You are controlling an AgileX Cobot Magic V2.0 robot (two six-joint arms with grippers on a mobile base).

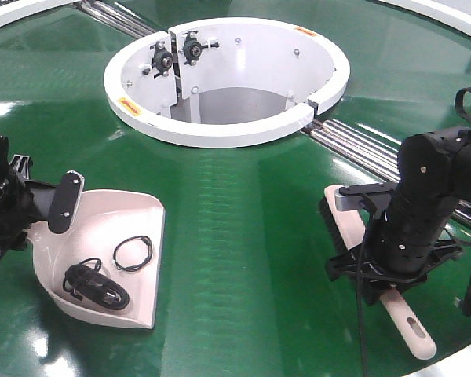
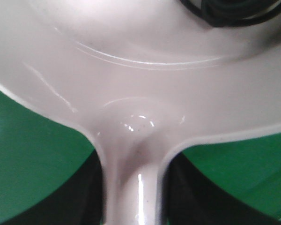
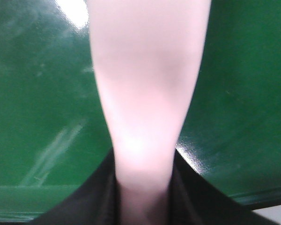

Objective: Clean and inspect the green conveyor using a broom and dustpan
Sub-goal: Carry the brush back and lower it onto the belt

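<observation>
The green conveyor (image 1: 243,236) fills the front view. The pale pink dustpan (image 1: 133,224) lies on it at the left, lip toward the middle, holding a black cable bundle (image 1: 94,284) and a black loop (image 1: 133,253). My left gripper (image 1: 31,206) is shut on the dustpan's handle (image 2: 131,192), black fingers (image 2: 79,197) on both sides. The pale pink broom (image 1: 404,318) lies on the belt at the right, slotted end toward the front edge. My right gripper (image 1: 377,259) is shut on the broom's handle (image 3: 145,117), with the arm hiding the broom's middle.
The white ring hub (image 1: 228,78) stands at the back centre with steel rails (image 1: 353,141) running out from it to the right. The conveyor's white outer rim (image 1: 463,365) passes close by the broom's handle end at the front right.
</observation>
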